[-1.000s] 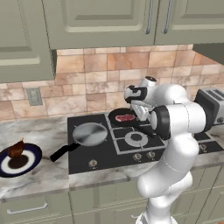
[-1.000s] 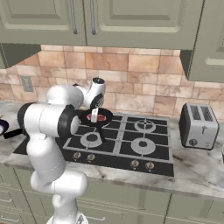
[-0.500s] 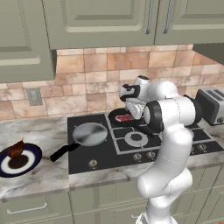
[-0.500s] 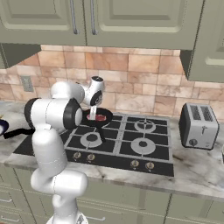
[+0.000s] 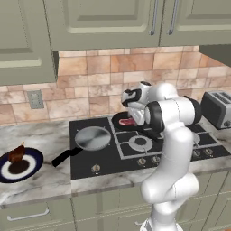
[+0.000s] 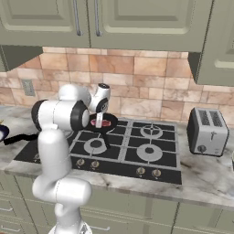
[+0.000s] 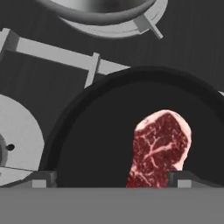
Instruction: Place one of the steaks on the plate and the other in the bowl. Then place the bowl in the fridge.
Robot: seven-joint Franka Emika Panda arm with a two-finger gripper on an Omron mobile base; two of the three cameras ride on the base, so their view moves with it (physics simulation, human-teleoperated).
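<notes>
Lying in a black pan on the stove, the pinkish steak sits under the spread, empty gripper. Left base view adds the plate carrying the darker steak.

Pink-marbled red steak (black pan)

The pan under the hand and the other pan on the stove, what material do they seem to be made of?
The pan under the hand looks like matte black coated metal, perhaps non-stick or cast iron: dark, no reflections. The other pan looks like bare steel or aluminium: silver-grey with a soft sheen, and a black handle, probably plastic.
</notes>
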